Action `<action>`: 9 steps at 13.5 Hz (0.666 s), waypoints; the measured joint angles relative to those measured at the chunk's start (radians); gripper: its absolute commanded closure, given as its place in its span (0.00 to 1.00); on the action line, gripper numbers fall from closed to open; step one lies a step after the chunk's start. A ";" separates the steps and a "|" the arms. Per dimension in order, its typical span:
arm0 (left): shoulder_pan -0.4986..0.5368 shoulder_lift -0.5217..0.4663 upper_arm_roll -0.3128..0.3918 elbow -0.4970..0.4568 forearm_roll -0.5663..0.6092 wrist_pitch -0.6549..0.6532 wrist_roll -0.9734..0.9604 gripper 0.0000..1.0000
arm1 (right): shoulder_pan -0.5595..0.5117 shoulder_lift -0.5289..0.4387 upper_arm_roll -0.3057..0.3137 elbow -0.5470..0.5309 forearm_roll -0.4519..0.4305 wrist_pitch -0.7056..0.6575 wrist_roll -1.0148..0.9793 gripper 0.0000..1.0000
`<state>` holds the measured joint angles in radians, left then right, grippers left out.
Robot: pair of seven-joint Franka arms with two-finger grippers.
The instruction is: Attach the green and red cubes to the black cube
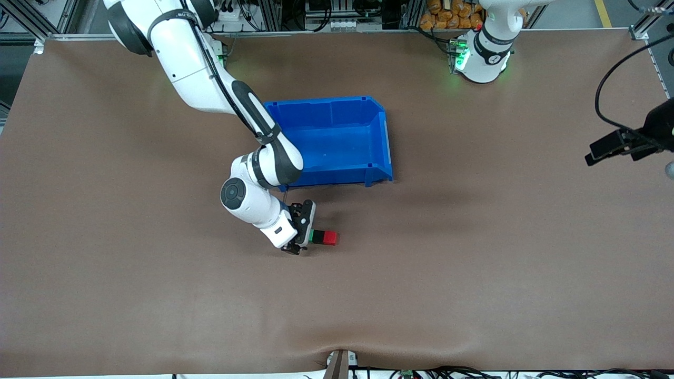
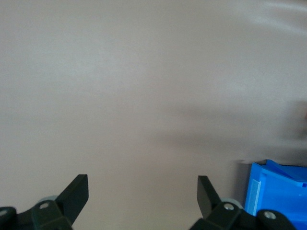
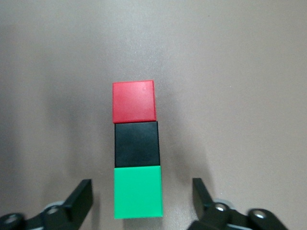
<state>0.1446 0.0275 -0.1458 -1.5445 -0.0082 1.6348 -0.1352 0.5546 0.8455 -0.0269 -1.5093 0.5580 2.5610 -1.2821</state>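
Note:
The green cube, the black cube and the red cube lie on the table in one straight row, face against face, with the black one in the middle. In the front view the row lies nearer the camera than the blue bin: green cube, black cube, red cube. My right gripper is open over the green end of the row, one finger on each side of the green cube without touching it. My left gripper is open, empty and held high at the left arm's end of the table.
An empty blue bin stands mid-table, farther from the camera than the cubes; one of its corners shows in the left wrist view. The right arm's forearm reaches over the bin's corner. Brown table surface lies all around the cubes.

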 measured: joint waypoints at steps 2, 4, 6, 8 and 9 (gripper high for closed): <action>0.004 -0.030 0.002 -0.016 -0.027 0.004 -0.002 0.00 | 0.000 0.000 -0.001 0.007 -0.001 0.001 0.000 0.00; 0.004 -0.025 0.003 -0.006 -0.030 0.015 -0.041 0.00 | 0.000 0.000 -0.006 0.019 -0.001 -0.001 0.001 0.00; 0.003 -0.018 0.002 0.017 -0.030 0.011 -0.071 0.00 | -0.001 0.000 -0.011 0.023 -0.001 -0.009 0.002 0.00; 0.003 -0.018 -0.001 0.027 -0.027 0.007 -0.073 0.00 | -0.002 -0.004 -0.019 0.027 -0.001 -0.038 0.017 0.00; 0.004 -0.018 0.001 0.030 -0.025 0.006 -0.048 0.00 | -0.002 -0.008 -0.027 0.031 -0.001 -0.062 0.033 0.00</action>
<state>0.1487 0.0098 -0.1449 -1.5148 -0.0333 1.6404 -0.1834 0.5526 0.8376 -0.0544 -1.4783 0.5573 2.4990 -1.2492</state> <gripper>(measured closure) 0.000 0.000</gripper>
